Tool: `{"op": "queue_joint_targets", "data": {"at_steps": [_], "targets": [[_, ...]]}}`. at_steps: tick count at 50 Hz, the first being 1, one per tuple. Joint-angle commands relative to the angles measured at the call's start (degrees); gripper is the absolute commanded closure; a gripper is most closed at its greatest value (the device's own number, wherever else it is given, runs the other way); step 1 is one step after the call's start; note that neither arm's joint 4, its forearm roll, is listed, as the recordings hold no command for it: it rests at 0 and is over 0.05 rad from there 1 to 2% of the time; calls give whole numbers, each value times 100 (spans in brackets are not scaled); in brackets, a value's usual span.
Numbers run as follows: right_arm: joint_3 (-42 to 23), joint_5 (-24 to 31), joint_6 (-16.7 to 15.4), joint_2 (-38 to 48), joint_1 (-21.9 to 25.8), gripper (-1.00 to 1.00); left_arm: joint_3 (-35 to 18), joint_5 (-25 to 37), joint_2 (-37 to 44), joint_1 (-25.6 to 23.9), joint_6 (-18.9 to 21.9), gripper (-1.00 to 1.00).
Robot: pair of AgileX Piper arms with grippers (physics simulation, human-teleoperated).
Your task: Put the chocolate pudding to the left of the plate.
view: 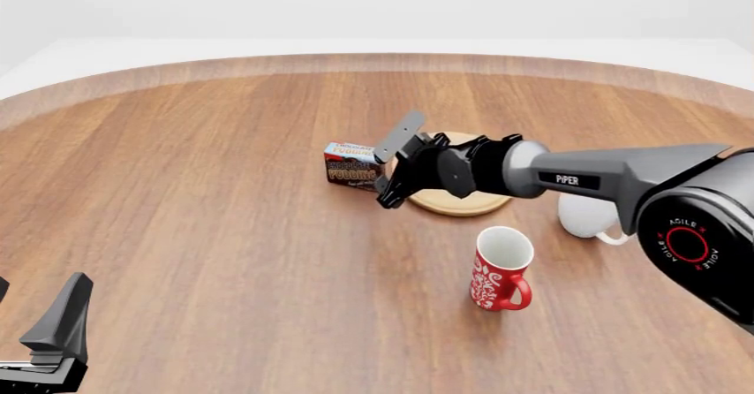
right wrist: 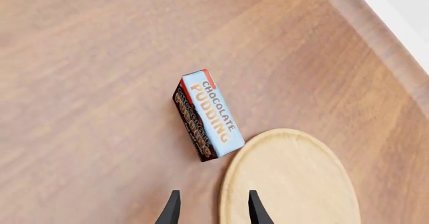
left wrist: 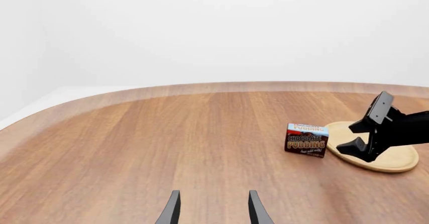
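The chocolate pudding (view: 351, 166) stands on the table right beside the left rim of the light-wood plate (view: 462, 204). My right gripper (view: 394, 166) hovers open and empty over the plate's left edge, just right of the box and apart from it. In the right wrist view the pudding (right wrist: 211, 114) and the plate (right wrist: 288, 179) lie below the open right gripper (right wrist: 213, 209). The left wrist view shows the pudding (left wrist: 307, 139), the plate (left wrist: 395, 158) and the right gripper (left wrist: 367, 128). My left gripper (left wrist: 214, 209) is open and empty, low at the near left (view: 35, 314).
A red patterned mug (view: 501, 270) stands in front of the plate. A white mug (view: 585, 217) stands to the plate's right, partly hidden by the right arm. The round table's far edge (view: 377, 58) curves behind.
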Motion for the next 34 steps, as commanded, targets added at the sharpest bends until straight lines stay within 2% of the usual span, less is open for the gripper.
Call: {"op": "queue_joint_targets", "data": {"at_steps": [1, 11, 26, 34], "targets": [[463, -184, 87, -403, 22, -100, 0, 0, 0, 0, 0, -100], [929, -350, 224, -890, 103, -100, 0, 0, 0, 0, 0, -100], [1847, -681, 617, -2045, 396, -100, 0, 0, 0, 0, 0, -100], [2433, -858, 794, -2930, 471, -100, 0, 0, 0, 0, 0, -100]]}}
